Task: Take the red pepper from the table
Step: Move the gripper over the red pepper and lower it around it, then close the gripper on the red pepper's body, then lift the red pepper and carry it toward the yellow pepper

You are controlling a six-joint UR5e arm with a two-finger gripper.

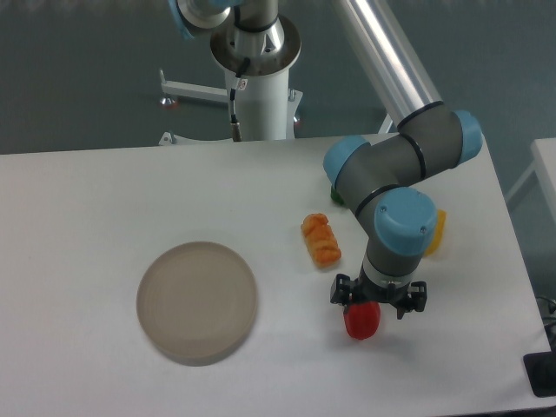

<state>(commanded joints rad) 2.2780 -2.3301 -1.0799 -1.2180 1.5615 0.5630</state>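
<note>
The red pepper (361, 321) sits on the table (87, 191), right of the plate (197, 301), below the orange piece (321, 239). The gripper (379, 299) is above it, fingers spread and unclosed. Best to descend squarely, then clamp around the widest part.

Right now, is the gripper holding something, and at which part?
Nothing is clearly held. The gripper stands open directly above the red pepper, which lies on the table; any contact cannot be told.

Pincer (379, 301) above red pepper (361, 321); bare table (87, 200) front, left, right. Orange item (321, 240) near behind-left; plate (197, 301) well apart.
</note>
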